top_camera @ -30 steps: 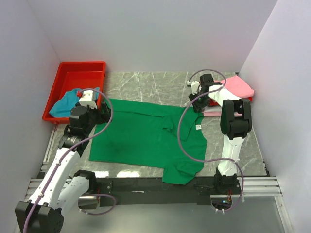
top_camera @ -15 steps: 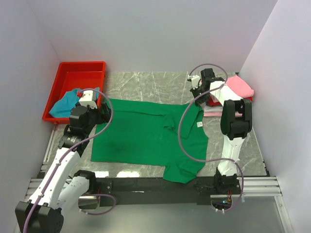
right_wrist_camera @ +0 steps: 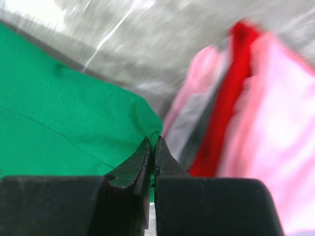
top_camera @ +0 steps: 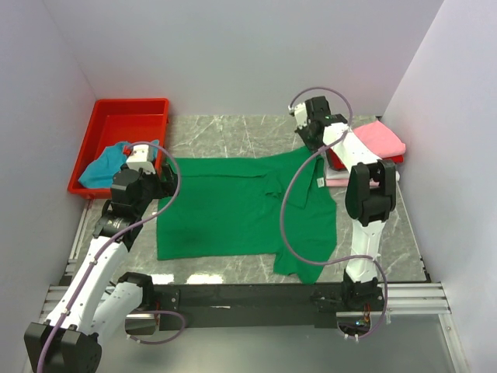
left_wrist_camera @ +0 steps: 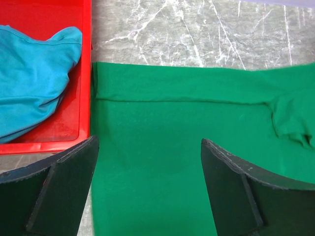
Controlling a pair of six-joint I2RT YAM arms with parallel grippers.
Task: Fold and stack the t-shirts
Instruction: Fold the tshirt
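I am pinching my right gripper [right_wrist_camera: 151,145] fully shut on a far corner of the bright green cloth t-shirt [top_camera: 225,210], which is lying spread across the grey marbled tabletop [top_camera: 233,132]. The folded pile of pink and red shirts [top_camera: 380,140] is sitting just beside me. My left gripper [left_wrist_camera: 147,142] is hanging wide open and empty over the shirt's left edge. I am judging it best to carry this corner low and taut.
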